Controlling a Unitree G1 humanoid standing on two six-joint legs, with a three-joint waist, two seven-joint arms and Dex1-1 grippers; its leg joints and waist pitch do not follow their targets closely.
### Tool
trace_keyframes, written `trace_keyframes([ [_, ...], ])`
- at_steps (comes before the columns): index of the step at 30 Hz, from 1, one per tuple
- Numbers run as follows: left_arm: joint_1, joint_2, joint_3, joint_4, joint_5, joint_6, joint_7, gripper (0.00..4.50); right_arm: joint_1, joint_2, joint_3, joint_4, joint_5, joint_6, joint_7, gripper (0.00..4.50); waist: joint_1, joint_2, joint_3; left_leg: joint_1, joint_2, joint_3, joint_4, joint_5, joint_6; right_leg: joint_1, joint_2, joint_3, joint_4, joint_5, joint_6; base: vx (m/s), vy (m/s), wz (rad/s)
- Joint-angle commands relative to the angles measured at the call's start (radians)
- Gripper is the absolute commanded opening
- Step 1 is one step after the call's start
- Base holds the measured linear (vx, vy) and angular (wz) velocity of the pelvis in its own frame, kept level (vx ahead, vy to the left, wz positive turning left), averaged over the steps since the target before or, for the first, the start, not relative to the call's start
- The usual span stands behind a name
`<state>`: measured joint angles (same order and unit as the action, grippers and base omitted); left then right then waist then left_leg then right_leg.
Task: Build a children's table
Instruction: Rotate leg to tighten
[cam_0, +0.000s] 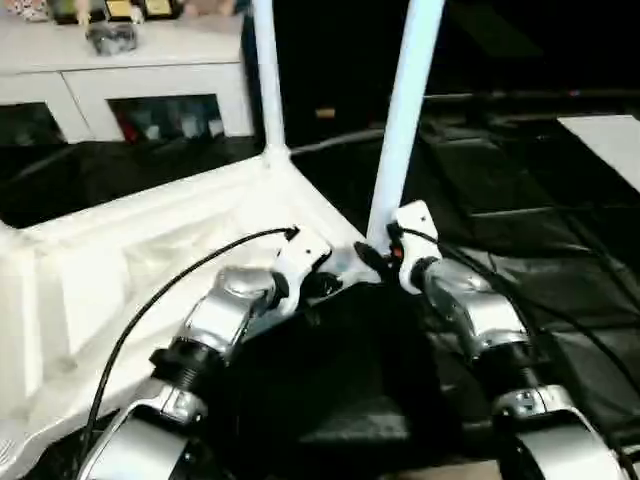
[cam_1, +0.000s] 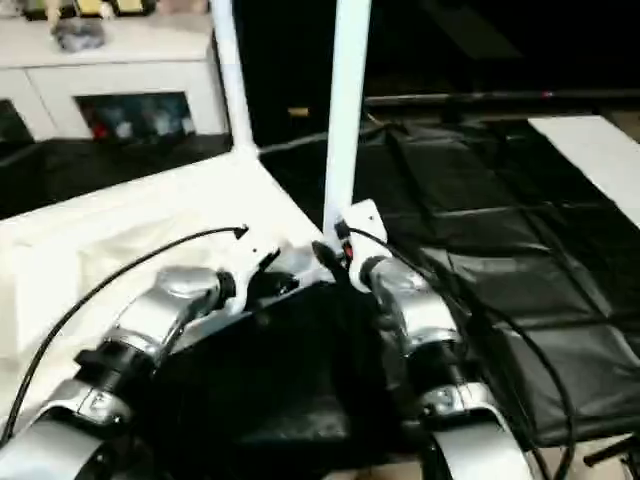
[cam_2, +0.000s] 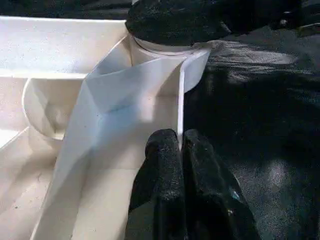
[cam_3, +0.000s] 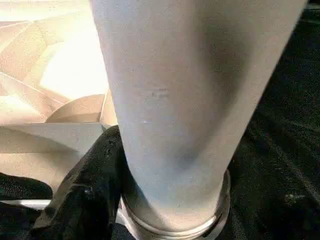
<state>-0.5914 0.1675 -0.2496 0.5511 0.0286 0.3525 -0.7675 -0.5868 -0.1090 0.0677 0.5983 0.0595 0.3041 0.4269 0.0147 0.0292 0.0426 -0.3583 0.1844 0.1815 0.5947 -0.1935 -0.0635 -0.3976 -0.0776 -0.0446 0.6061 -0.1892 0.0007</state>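
Tabletop lies upside down; right pincer grips near leg at its corner socket, left pincer pinches the rim beside it; next, seat the leg firmly

White plastic tabletop lies upside down, ribbed underside up, on dark floor covering, filling the left half of the head view from about 9 to 11 o'clock. Raised rim all round; inner ribs and a round corner socket visible inside. Two long white tapered tube legs stand upright in corner sockets: far leg at about 12 o'clock, at the back corner; near leg at about 1 o'clock, at the corner closest to centre. Near leg's thick base sits in its socket collar, seated, roughly vertical. Both legs run off the top edge.
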Motion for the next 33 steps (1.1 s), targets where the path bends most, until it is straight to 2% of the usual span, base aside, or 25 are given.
trace_keyframes([
  [1,-0.007,-0.029,-0.02,-0.025,-0.017,-0.039,-0.008,0.0,0.013,0.062,0.066,0.033,0.017,0.027,0.07,3.31,0.002,-0.013,-0.047,0.0,0.031,-0.021,-0.081,-0.311,0.016,0.029,-0.059,0.033,-0.105,-0.46,-0.139,0.0,0.0,0.0],
  [2,0.01,-0.004,-0.028,-0.05,-0.028,-0.059,-0.06,0.0,0.021,0.041,0.069,0.005,0.031,0.033,0.122,3.39,0.001,-0.022,-0.047,0.0,0.032,-0.02,-0.08,-0.314,0.023,0.029,-0.059,0.033,-0.105,-0.452,-0.145,0.0,0.0,0.0],
  [4,0.015,0.002,-0.029,-0.053,-0.031,-0.069,-0.075,0.0,0.021,0.035,0.071,0.002,0.03,0.032,0.134,3.52,0.0,-0.018,-0.048,-0.003,0.033,-0.02,-0.081,-0.303,0.026,0.032,-0.061,0.035,-0.101,-0.439,-0.15,0.0,0.0,0.0],
  [5,0.031,0.027,-0.032,-0.075,-0.046,-0.079,-0.126,0.0,0.04,-0.017,0.103,-0.04,0.024,0.038,0.215,3.74,0.0,-0.017,-0.048,-0.002,0.033,-0.02,-0.081,-0.29,0.029,0.034,-0.06,0.034,-0.1,-0.418,-0.159,0.0,0.0,0.0],
  [6,0.041,0.038,-0.036,-0.086,-0.057,-0.101,-0.164,0.0,0.055,-0.048,0.128,-0.067,0.017,0.033,0.263,3.8,0.001,-0.026,-0.05,-0.005,0.034,-0.019,-0.08,-0.278,0.035,0.038,-0.06,0.034,-0.098,-0.398,-0.161,0.0,0.0,0.0],
  [8,0.06,0.059,-0.04,-0.108,-0.077,-0.113,-0.226,0.0,0.088,-0.107,0.156,-0.131,0.026,0.034,0.357,3.87,0.007,-0.019,-0.051,-0.006,0.04,-0.017,-0.079,-0.244,0.049,0.037,-0.06,0.037,-0.09,-0.337,-0.177,0.0,0.0,0.0],
  [10,0.068,0.067,-0.039,-0.119,-0.089,-0.11,-0.253,0.0,0.101,-0.135,0.163,-0.161,0.034,0.034,0.398,4.19,0.013,-0.017,-0.058,-0.005,0.04,-0.011,-0.071,-0.184,0.067,0.04,-0.059,0.04,-0.08,-0.218,-0.213,0.053,-0.002,0.03],
  [11,0.077,0.081,-0.041,-0.132,-0.101,-0.11,-0.291,0.0,0.115,-0.171,0.169,-0.192,0.036,0.027,0.44,4.23,0.017,-0.018,-0.059,-0.011,0.038,-0.01,-0.068,-0.13,0.085,0.044,-0.056,0.036,-0.068,-0.127,-0.242,0.052,0.0,0.01],
  [13,0.081,0.094,-0.044,-0.138,-0.111,-0.105,-0.322,0.0,0.125,-0.199,0.174,-0.214,0.035,0.005,0.471,4.28,0.027,-0.01,-0.061,-0.005,0.04,-0.009,-0.064,-0.107,0.095,0.045,-0.057,0.038,-0.062,-0.07,-0.261,0.0,0.0,0.0],
  [14,0.09,0.127,-0.061,-0.156,-0.124,-0.097,-0.396,0.0,0.143,-0.241,0.176,-0.252,0.043,-0.017,0.539,4.46,0.029,-0.013,-0.061,-0.006,0.04,-0.007,-0.063,-0.107,0.101,0.048,-0.056,0.037,-0.059,-0.043,-0.27,0.0,0.0,0.0],
  [15,0.091,0.134,-0.065,-0.16,-0.126,-0.094,-0.413,0.0,0.147,-0.249,0.175,-0.26,0.046,-0.02,0.555,4.06,0.03,-0.013,-0.06,-0.007,0.04,-0.007,-0.063,-0.109,0.104,0.049,-0.056,0.037,-0.058,-0.037,-0.273,0.0,0.0,0.0],
  [16,0.093,0.139,-0.064,-0.163,-0.132,-0.088,-0.427,0.0,0.154,-0.261,0.171,-0.277,0.063,-0.018,0.58,4.06,0.032,-0.009,-0.06,-0.003,0.042,-0.006,-0.064,-0.121,0.106,0.047,-0.055,0.036,-0.059,-0.045,-0.279,0.0,0.0,0.0],
  [20,0.096,0.163,-0.066,-0.18,-0.154,-0.064,-0.494,0.0,0.181,-0.304,0.163,-0.348,0.124,0.015,0.678,3.77,0.041,-0.009,-0.055,0.002,0.046,-0.006,-0.069,-0.183,0.077,0.046,-0.057,0.037,-0.067,-0.147,-0.263,0.0,0.0,0.0],
  [24,0.096,0.174,-0.069,-0.187,-0.161,-0.056,-0.518,0.0,0.189,-0.315,0.17,-0.361,0.128,0.025,0.704,3.44,0.045,-0.009,-0.053,0.005,0.046,-0.004,-0.07,-0.189,0.063,0.04,-0.057,0.039,-0.071,-0.176,-0.259,0.0,0.0,0.0],
  [27,0.1,0.189,-0.07,-0.198,-0.171,-0.046,-0.54,0.0,0.205,-0.324,0.187,-0.376,0.127,0.03,0.731,3.09,0.046,-0.013,-0.053,0.003,0.046,-0.005,-0.073,-0.194,0.052,0.042,-0.057,0.039,-0.071,-0.197,-0.247,0.0,0.0,0.0],
  [28,0.101,0.19,-0.068,-0.197,-0.17,-0.045,-0.545,0.0,0.206,-0.324,0.19,-0.378,0.128,0.032,0.733,3.09,0.046,-0.012,-0.053,0.004,0.046,-0.005,-0.072,-0.189,0.052,0.041,-0.057,0.039,-0.07,-0.192,-0.245,0.0,0.0,0.0],
  [30,0.103,0.193,-0.066,-0.197,-0.169,-0.045,-0.552,0.0,0.209,-0.327,0.199,-0.383,0.126,0.036,0.738,2.8,0.045,-0.012,-0.054,0.001,0.045,-0.005,-0.071,-0.178,0.053,0.042,-0.057,0.039,-0.069,-0.18,-0.245,0.0,0.0,0.0],
  [33,0.106,0.196,-0.065,-0.2,-0.167,-0.044,-0.554,0.0,0.213,-0.329,0.207,-0.385,0.118,0.032,0.742,2.72,0.045,-0.013,-0.055,0.0,0.044,-0.005,-0.07,-0.166,0.056,0.044,-0.057,0.039,-0.068,-0.17,-0.246,0.0,0.0,0.0],
])
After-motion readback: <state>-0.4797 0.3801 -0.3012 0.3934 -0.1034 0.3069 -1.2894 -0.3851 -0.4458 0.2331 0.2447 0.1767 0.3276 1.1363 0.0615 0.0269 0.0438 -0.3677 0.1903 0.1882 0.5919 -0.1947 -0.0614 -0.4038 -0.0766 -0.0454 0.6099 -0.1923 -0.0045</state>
